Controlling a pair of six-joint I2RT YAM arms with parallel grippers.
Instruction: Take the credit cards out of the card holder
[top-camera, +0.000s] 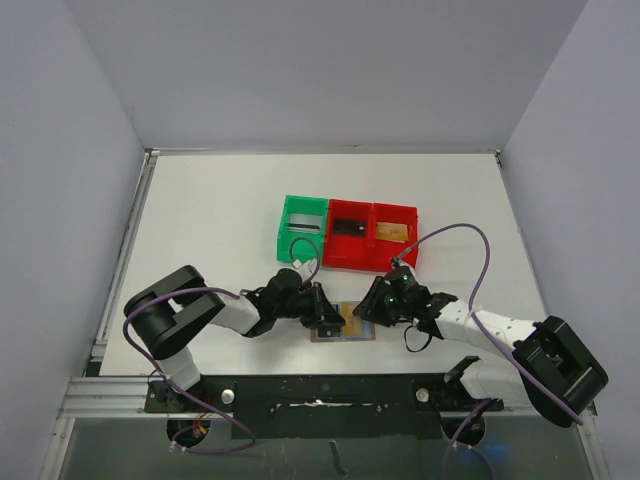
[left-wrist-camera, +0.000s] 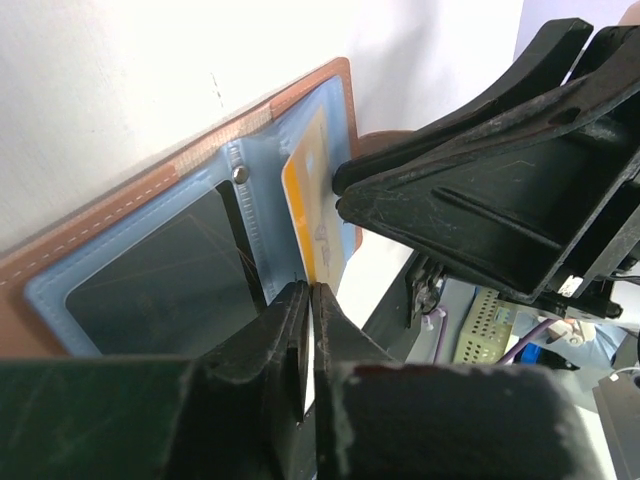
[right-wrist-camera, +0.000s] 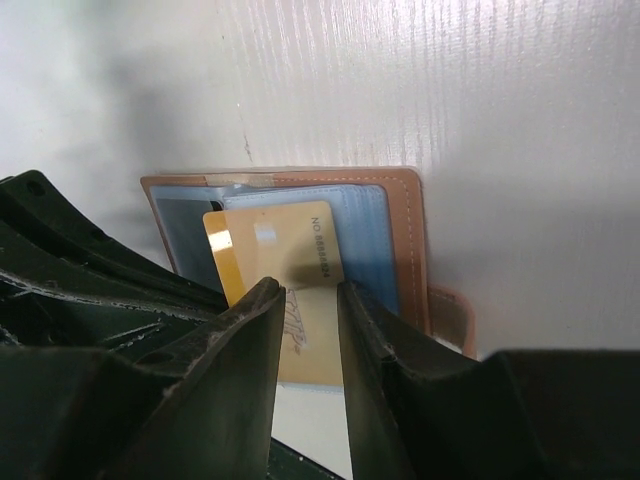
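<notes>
Mid-pull: yellow plastic card (right-wrist-camera: 275, 250) half out of brown leather bifold card holder (right-wrist-camera: 402, 240); right gripper (right-wrist-camera: 312, 290) jaws barely apart, left gripper's (left-wrist-camera: 310, 295) shut, holds unclear. Nxt: to be slid clear.

Light is bright and even overhead. The table (left-wrist-camera: 100, 90) glares white in the left wrist view. The right wrist view is shadowed.

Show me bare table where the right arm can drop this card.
Bare table left of the green bin, right of the red bins, and beyond both. Crowded near edge: left gripper and right gripper meet at the card holder.
</notes>
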